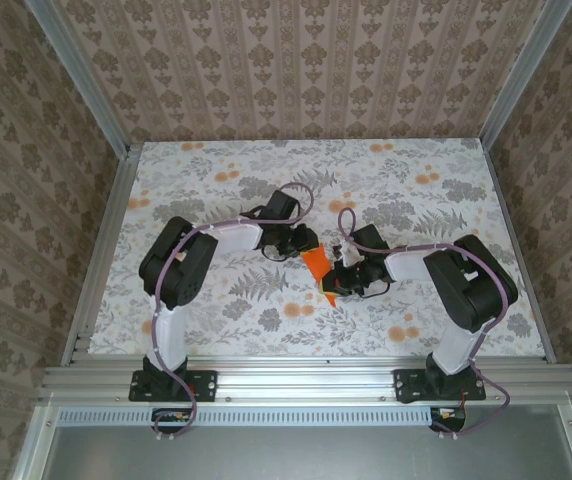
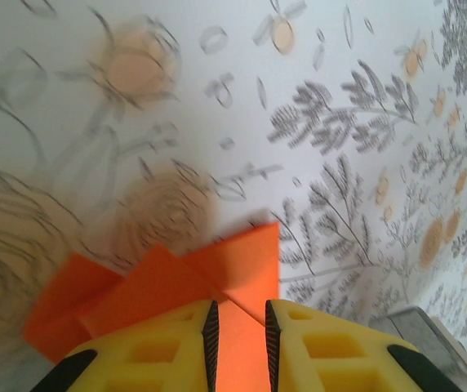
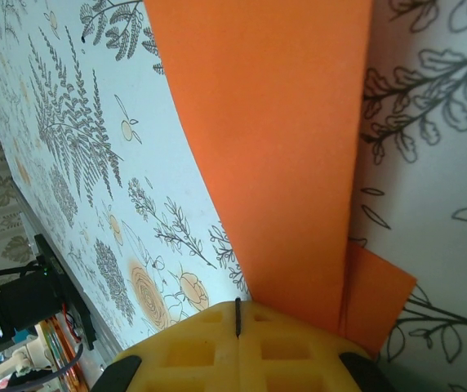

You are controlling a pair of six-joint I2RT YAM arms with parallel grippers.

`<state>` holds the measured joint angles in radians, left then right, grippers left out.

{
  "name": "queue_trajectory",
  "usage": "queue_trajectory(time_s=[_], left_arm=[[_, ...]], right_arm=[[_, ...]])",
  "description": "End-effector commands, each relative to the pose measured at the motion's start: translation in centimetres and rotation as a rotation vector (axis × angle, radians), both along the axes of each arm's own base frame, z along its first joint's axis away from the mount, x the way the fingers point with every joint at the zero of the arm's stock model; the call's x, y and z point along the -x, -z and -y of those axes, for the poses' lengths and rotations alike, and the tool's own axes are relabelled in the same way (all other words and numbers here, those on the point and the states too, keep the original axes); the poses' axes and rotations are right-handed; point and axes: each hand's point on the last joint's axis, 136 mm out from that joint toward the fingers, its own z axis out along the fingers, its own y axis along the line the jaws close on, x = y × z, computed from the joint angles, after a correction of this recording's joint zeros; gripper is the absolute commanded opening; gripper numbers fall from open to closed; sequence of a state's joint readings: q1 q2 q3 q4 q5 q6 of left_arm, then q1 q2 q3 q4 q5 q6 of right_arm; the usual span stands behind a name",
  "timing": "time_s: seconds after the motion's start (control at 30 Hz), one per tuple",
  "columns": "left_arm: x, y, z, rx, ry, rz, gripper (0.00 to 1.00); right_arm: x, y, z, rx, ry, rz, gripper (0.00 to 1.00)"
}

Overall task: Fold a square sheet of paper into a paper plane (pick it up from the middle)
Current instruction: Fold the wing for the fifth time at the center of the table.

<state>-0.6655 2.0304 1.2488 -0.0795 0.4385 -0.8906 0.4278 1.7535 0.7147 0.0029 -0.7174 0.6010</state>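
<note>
The bright orange sheet of paper [image 1: 317, 267] lies folded on the floral table between both grippers, as a narrow slanted shape. In the left wrist view the paper [image 2: 242, 261] shows layered triangular flaps. My left gripper [image 2: 240, 314] sits over its far part, the yellow fingers [image 2: 160, 343] a narrow gap apart with orange showing through the gap. My left gripper [image 1: 299, 247] is at the paper's far left end. My right gripper [image 3: 237, 306] is shut, pads together, at the edge of a long orange panel [image 3: 274, 147] that runs under its right finger. My right gripper [image 1: 343, 276] is at the paper's right side.
The floral tablecloth [image 1: 416, 200] is bounded by aluminium rails [image 1: 296, 375] in front and patterned walls on three sides. An arm base with cables [image 3: 21, 306] stands near the table's edge in the right wrist view. A grey metal edge [image 2: 417, 327] shows beside my left fingers.
</note>
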Motion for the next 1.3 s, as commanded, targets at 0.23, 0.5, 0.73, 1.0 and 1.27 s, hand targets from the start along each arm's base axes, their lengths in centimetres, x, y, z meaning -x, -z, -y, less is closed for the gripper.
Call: queue_trajectory(time_s=[0.23,0.5,0.73,1.0,1.27], left_arm=[[-2.7,2.5,-2.6,0.018,-0.001,0.011,0.26],[-3.9,1.6,-3.3,0.027,0.005,0.040,0.28],[-4.9,-1.6,-2.8,0.054,0.033,0.073,0.29],[-3.5,-6.9,-4.2,0.060,-0.024,0.150,0.31],[1.6,-8.1,0.6,0.096,0.112,0.164,0.26]], right_arm=[[4.4,4.1,2.6,0.155,-0.001,-0.169,0.02],[4.5,4.2,2.6,0.148,0.001,-0.170,0.01],[4.1,4.0,2.3,0.134,0.008,-0.163,0.02],[3.1,3.6,1.9,0.117,0.018,-0.150,0.02],[2.7,3.3,1.7,0.111,0.021,-0.139,0.02]])
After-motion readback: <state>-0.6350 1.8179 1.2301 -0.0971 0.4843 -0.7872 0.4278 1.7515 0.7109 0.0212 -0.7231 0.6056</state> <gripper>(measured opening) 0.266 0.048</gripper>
